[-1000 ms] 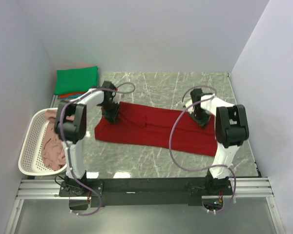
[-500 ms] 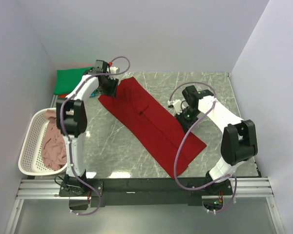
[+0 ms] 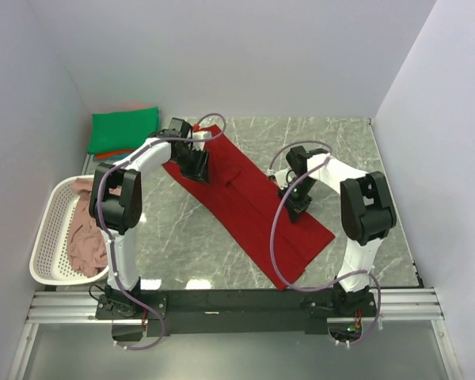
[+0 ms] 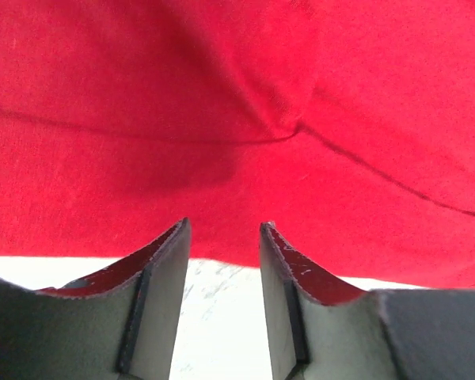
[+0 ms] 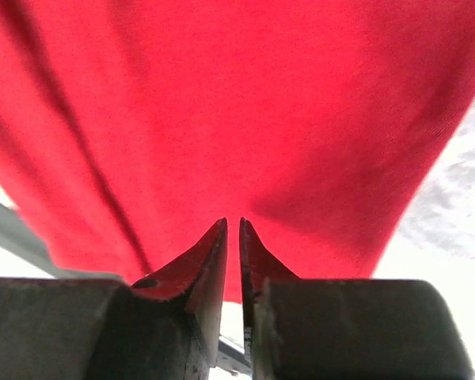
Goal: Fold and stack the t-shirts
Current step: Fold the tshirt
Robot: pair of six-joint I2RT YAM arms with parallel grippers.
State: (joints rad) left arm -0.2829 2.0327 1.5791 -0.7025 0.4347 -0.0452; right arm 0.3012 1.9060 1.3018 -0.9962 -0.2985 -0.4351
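Observation:
A dark red t-shirt (image 3: pixel 249 198), folded into a long strip, lies diagonally on the marble table from the back left to the front right. My left gripper (image 3: pixel 198 166) hovers over its back-left end. In the left wrist view the gripper (image 4: pixel 224 226) is open, with bare table between the fingers and the red cloth (image 4: pixel 237 119) just beyond the tips. My right gripper (image 3: pixel 295 202) is over the strip's right edge. In the right wrist view the gripper (image 5: pixel 232 222) is shut to a thin slit with no cloth in it, and the red shirt (image 5: pixel 237 103) lies ahead.
A folded green t-shirt (image 3: pixel 125 129) lies on an orange-red one (image 3: pixel 115 153) at the back left corner. A white lattice basket (image 3: pixel 47 241) at the left edge holds a crumpled dusty pink shirt (image 3: pixel 83 237). Walls enclose the table on three sides.
The red shirt swung from lying across the table to lying diagonally. The left gripper let go of it and moved back over its far end. The right gripper moved inward over its right edge.

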